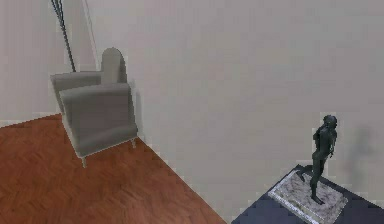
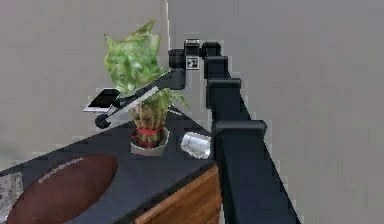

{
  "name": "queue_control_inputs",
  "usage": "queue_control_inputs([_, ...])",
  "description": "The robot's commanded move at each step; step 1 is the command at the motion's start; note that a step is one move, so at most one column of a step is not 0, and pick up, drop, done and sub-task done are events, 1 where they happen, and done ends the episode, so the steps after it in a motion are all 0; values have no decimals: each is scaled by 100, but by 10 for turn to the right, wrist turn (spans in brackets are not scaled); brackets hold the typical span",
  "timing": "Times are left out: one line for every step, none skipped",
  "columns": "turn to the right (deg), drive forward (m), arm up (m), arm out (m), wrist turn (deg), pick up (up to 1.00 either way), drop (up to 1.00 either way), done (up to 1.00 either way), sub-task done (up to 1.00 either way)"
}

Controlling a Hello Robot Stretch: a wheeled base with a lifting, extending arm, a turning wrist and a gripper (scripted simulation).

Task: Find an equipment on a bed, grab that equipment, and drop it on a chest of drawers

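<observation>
**At the chest of drawers: the drop step**

The gripper (image 2: 108, 108) reaches out with its two thin fingers slanting down across green leaves. How the jaws stand cannot be told. With a plant right behind them, I cannot tell whether they hold anything.

The dark square-barred arm (image 2: 235, 140) runs out over the dark-topped wooden chest of drawers (image 2: 150, 176). Behind the fingers stands a leafy green, red-banded plant in a small grey pot (image 2: 145, 70). Just beside the pot, toward the arm, a small clear tumbler-like thing (image 2: 197, 144) lies on its side. At the arm side view's lower left, a large dark-brown oval thing (image 2: 70, 188) lies flat on the same top, apart from the fingers.

The step in hand looks like the last one, the drop on the chest. The brown oval is smooth and tapers toward its ends, rather like a sports ball, so it may be the equipment. If so, it rests where it belongs. If the equipment is at the fingers instead, the next move calls for letting it go over bare top, without knocking the plant or tumbler.

In the forward view, a dark statue of a standing figure (image 1: 322, 155) stands on a grey marbled slab. Farther off, a grey upholstered armchair (image 1: 97, 110) sits on a reddish wooden floor (image 1: 80, 190).
</observation>
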Motion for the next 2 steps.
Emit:
queue_control_inputs([0, 0, 0, 0, 0, 0, 100, 0, 0])
queue_control_inputs([0, 0, 0, -10, 0, 0, 0, 0, 0])
